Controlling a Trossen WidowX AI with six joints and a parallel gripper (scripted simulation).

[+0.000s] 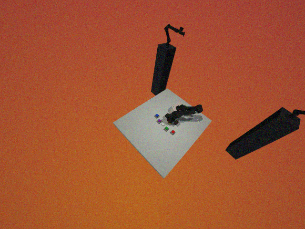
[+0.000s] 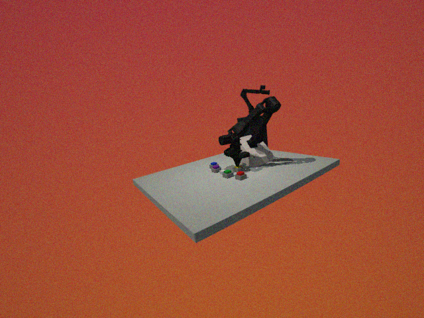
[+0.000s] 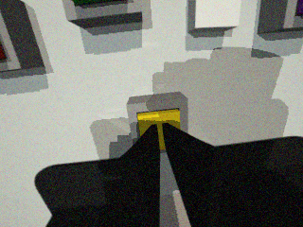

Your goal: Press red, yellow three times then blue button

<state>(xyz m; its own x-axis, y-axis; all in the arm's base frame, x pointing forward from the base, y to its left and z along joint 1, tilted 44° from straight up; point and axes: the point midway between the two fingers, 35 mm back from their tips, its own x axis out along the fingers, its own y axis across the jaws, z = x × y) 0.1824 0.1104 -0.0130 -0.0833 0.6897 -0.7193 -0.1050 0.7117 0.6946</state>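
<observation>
The yellow button sits on its grey base on the grey table. My gripper is shut and empty, pointing straight down, with its fingertips on the yellow button's top. In the top view the gripper hides that button. The red button lies beside it. The blue button is at the far end of the row, apart from the gripper.
A green button, a white block and a purple button stand in the same row. Two dark pillars stand off the table.
</observation>
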